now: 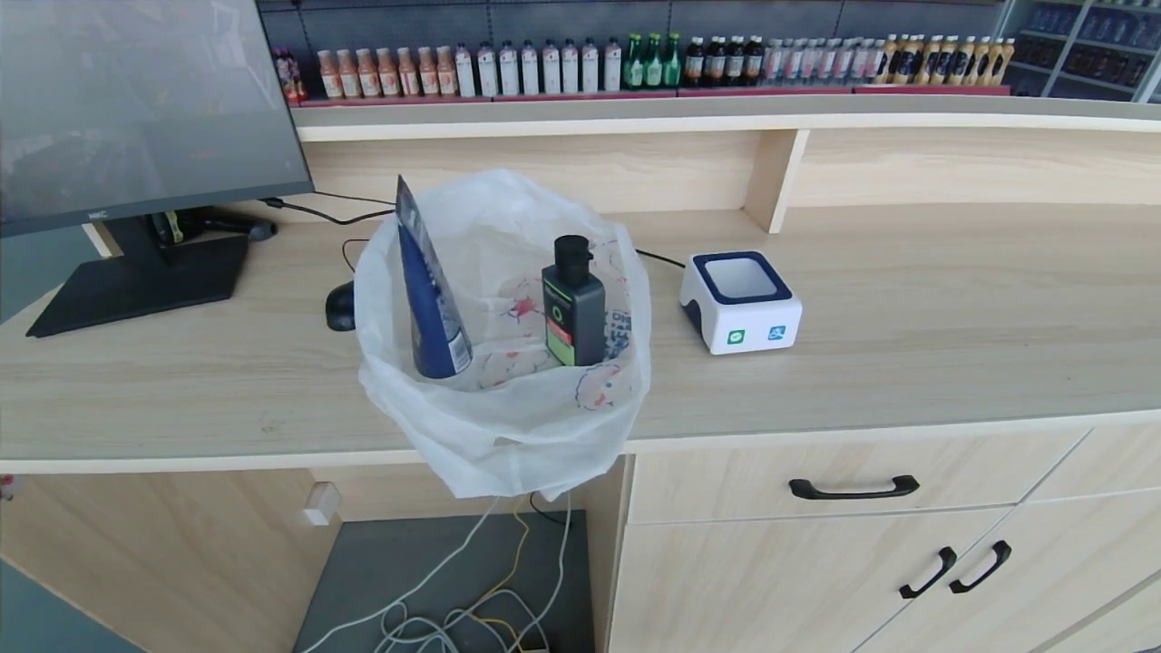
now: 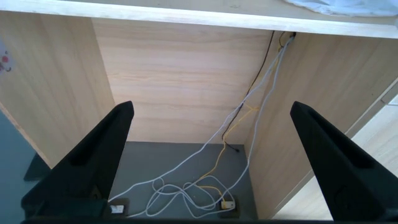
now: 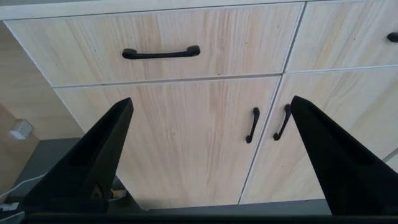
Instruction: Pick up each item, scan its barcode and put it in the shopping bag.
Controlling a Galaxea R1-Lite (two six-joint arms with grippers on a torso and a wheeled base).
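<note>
At the far left of the pale wooden counter point(image 1: 907, 308) we see a dark monitor point(image 1: 136, 100) on a flat black stand, and to its right a black mouse point(image 1: 341, 307) lying just beside the shopping bag point(image 1: 508, 426). The bag, white and half see-through, sits open near the counter's front, and its lower part hangs over the edge. Inside it, on the left, a blue tube point(image 1: 431, 290) stands cap down and leans against the bag's wall; on the right, apart from the tube, a dark pump bottle point(image 1: 574, 308) stands upright. To the right of the bag, near it but not touching, sits the scanner point(image 1: 739, 302), a small white box with a dark blue rim round its top window. Behind the counter a row of bottles point(image 1: 635, 62) lines a shelf. Below the counter top, the left gripper point(image 2: 211, 162) faces the open recess where loose cables point(image 2: 186, 186) lie on the floor; its black fingers point(image 2: 93, 168) are spread wide with nothing between them. Farther right, the right gripper point(image 3: 211, 162) faces a drawer point(image 3: 161, 43) and the cabinet doors point(image 3: 186, 143) beneath it, its fingers likewise spread wide and empty.
</note>
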